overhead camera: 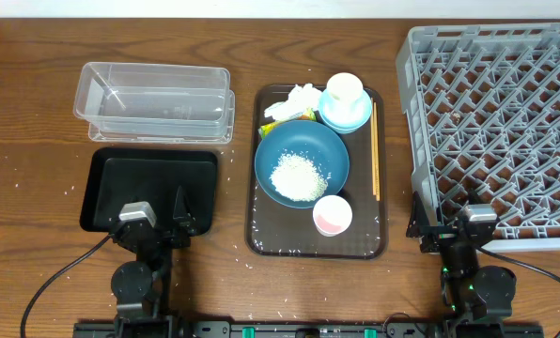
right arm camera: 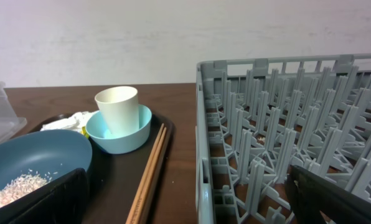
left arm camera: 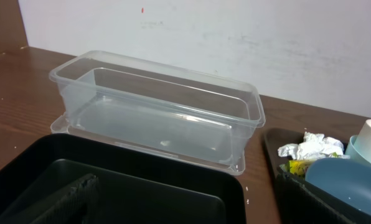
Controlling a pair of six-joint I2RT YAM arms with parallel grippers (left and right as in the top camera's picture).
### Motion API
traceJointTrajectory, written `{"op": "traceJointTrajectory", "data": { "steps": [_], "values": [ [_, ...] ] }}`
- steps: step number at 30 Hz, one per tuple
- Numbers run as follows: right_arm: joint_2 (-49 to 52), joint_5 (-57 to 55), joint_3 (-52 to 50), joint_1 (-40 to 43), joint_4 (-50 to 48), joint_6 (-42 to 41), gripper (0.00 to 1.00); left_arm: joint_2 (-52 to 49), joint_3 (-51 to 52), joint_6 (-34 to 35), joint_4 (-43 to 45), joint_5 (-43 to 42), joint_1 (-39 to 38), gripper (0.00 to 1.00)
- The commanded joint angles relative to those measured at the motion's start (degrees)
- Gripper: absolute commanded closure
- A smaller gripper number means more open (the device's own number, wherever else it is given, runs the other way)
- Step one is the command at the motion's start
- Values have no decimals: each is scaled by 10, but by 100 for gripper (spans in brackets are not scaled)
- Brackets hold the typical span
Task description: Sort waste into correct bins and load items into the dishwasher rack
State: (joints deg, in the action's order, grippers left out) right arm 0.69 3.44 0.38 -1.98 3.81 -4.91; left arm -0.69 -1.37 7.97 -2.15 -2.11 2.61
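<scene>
On the brown serving tray [overhead camera: 261, 239] a dark-blue bowl [overhead camera: 308, 143] holds rice [overhead camera: 296, 176]. A pink cup [overhead camera: 333, 215] stands in front of it. Behind it a pale cup [overhead camera: 345, 89] sits in a light-blue bowl [overhead camera: 350, 117], beside a napkin [overhead camera: 294, 99] and a wrapper [overhead camera: 303, 115]. Chopsticks [overhead camera: 375, 150] lie along the tray's right side. The clear bin [overhead camera: 155, 101] and the black bin [overhead camera: 148, 183] are to the left, and the grey rack [overhead camera: 501, 122] is to the right. My left gripper [overhead camera: 156, 221] is open over the black bin's front edge. At the rack's front-left corner my right gripper [overhead camera: 454, 227] is open and empty.
Stray rice grains [overhead camera: 238, 249] dot the wood around the serving tray. The rack's left wall [right arm camera: 201, 143] rises between my right fingers [right arm camera: 55, 199]. In the left wrist view the clear bin [left arm camera: 160, 112] stands just beyond the black bin [left arm camera: 173, 186].
</scene>
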Motion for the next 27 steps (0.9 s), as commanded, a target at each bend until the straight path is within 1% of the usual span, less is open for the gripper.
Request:
{"op": "traceJointTrajectory", "data": {
  "steps": [1,14,18,22,24,27],
  "values": [
    [0,0,-1,-3,2,9,1,1,11,7,-19,17,3,8],
    [0,0,-1,-3,2,9,1,1,11,7,-19,17,3,8],
    [0,-59,-1,-3,-2,24,1,1,11,7,-19,17,3,8],
    [0,-64,-1,-3,2,24,1,1,11,7,-19,17,3,8],
    [0,-53,-1,-3,-2,12,1,1,11,7,-19,17,3,8],
    [0,-4,-1,-3,-6,-31,1,1,11,7,-19,17,3,8]
  ]
}}
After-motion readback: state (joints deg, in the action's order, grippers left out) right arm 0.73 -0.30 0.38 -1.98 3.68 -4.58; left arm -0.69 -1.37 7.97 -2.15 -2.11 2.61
